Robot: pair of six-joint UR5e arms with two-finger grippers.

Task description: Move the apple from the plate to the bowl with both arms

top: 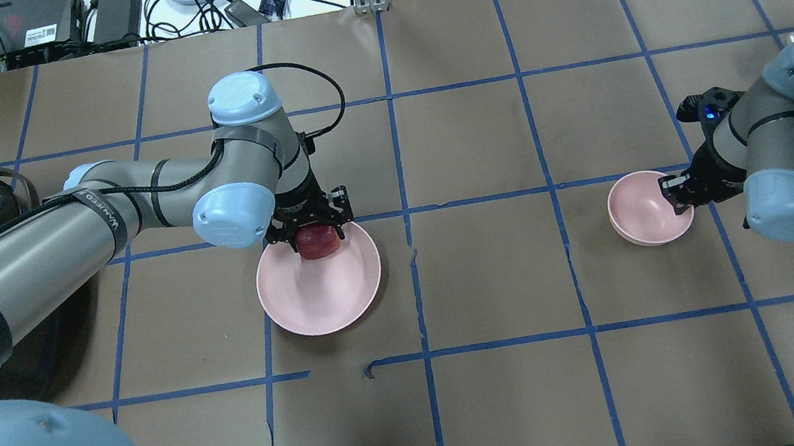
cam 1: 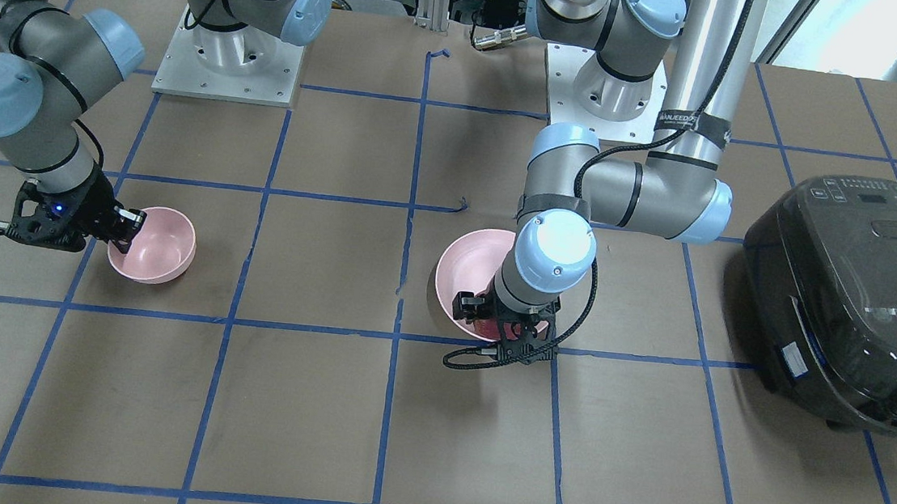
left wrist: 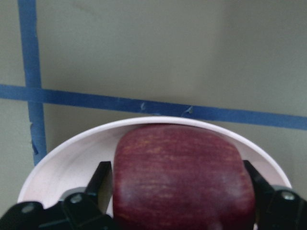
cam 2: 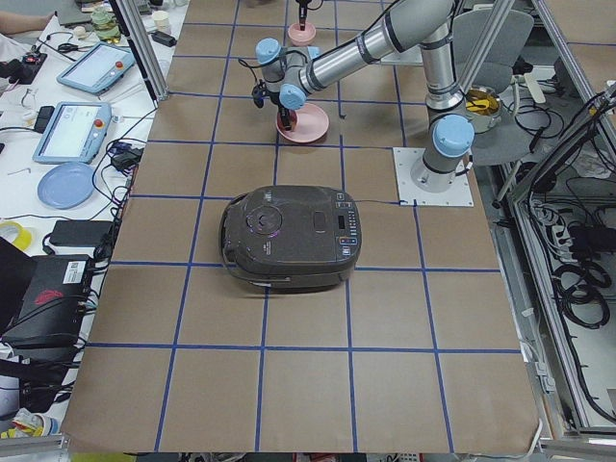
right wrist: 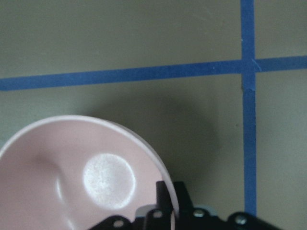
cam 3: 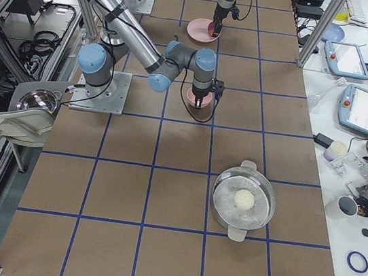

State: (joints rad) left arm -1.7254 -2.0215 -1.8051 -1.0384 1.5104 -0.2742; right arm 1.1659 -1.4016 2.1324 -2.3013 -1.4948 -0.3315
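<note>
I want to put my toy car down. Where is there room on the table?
The bare brown paper between the plate and the bowl is free. Crowded spots: the plate, where the left gripper holds the apple, and the bowl's rim, pinched by the right gripper.

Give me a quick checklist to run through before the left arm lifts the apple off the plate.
1. The left gripper straddles the apple, a finger on each side: ok.
2. Grip firm enough to lift: cannot tell.
3. The apple sits in the plate, near its rim: ok.
4. The right gripper pinches the rim of the bowl: ok.
5. The bowl stands upright with nothing inside: ok.
</note>
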